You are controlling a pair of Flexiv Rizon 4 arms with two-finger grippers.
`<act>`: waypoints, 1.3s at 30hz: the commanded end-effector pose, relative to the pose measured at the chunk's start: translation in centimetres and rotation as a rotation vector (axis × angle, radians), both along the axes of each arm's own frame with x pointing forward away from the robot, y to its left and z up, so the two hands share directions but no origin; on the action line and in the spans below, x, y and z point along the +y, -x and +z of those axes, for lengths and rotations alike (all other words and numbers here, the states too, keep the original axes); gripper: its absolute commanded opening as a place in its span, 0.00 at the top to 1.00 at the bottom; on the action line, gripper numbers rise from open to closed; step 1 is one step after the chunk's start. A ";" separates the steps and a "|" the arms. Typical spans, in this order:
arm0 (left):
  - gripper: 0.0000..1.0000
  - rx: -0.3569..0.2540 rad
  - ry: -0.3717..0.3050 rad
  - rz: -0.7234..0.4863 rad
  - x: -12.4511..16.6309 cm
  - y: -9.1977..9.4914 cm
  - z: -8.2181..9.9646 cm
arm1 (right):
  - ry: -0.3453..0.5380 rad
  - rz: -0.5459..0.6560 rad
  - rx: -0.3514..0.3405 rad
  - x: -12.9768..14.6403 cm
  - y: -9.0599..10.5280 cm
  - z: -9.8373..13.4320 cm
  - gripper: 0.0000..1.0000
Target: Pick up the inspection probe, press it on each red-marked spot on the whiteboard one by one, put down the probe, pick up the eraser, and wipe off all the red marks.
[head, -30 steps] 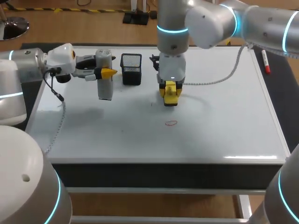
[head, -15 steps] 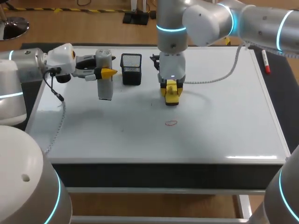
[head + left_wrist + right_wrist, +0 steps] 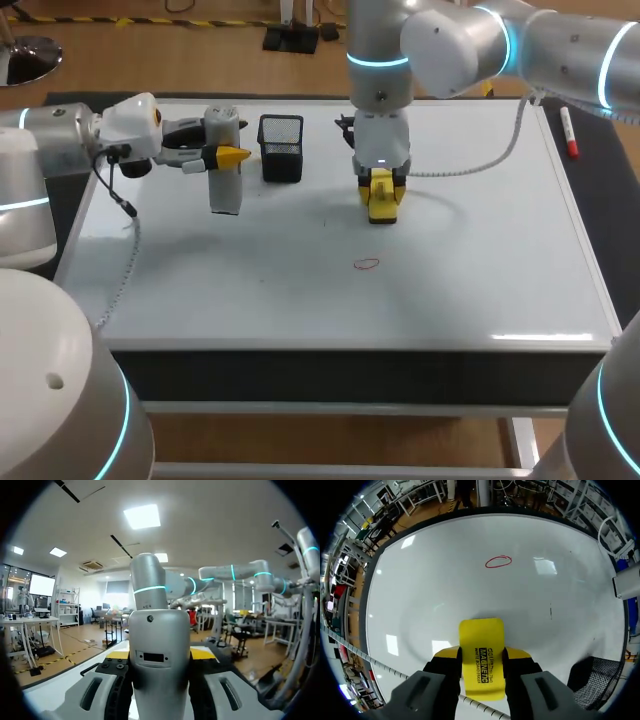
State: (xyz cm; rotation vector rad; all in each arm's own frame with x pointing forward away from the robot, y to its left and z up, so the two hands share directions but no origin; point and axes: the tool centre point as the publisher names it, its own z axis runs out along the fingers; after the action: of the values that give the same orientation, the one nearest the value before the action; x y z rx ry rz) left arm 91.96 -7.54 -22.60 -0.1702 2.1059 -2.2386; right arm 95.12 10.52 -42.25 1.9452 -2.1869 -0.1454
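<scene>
White board surface (image 3: 480, 250) fills the table, almost bare, with one small red ring (image 3: 498, 561) drawn near its middle. The right gripper (image 3: 481, 656) has both yellow-tipped fingers clenched on the sides of the yellow eraser (image 3: 481, 642), whose flat end points down at the board. Whether it touches the surface, I cannot tell. The ring lies well ahead of the eraser, apart from it and unsmudged.

On the other side, the left gripper (image 3: 160, 656) is clamped on the grey inspection probe (image 3: 159, 645), held upright above the board's left part, near a black mesh basket (image 3: 281, 147).

Over the last second the right arm has slid the eraser a little toward my right, off the ring's line, while the ring, the left arm and the probe stay as they were.

Judging from that, the probing looks finished and wiping is the step in hand, though the probe has not been set down. Only this one ring shows as left to wipe, so the eraser needs to come forward and back across to reach it.
</scene>
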 end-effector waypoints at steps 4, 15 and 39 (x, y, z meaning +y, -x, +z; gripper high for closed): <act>1.00 0.000 0.000 0.000 0.0 -0.1 0.1 | 0.004 -0.023 -0.004 -2.1 0.0 0.0 1.00; 1.00 0.000 0.000 0.000 0.0 -0.1 0.1 | 0.035 -0.063 -0.031 -3.8 -0.6 0.5 1.00; 1.00 0.000 0.000 0.000 0.0 -0.1 0.1 | -0.034 0.052 -0.054 5.8 0.0 1.8 1.00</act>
State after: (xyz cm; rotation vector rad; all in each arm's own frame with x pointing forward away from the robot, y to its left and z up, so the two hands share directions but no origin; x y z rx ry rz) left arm 91.95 -7.53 -22.59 -0.1703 2.1061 -2.2382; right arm 94.50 15.66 -40.02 2.0561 -2.1917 -0.1313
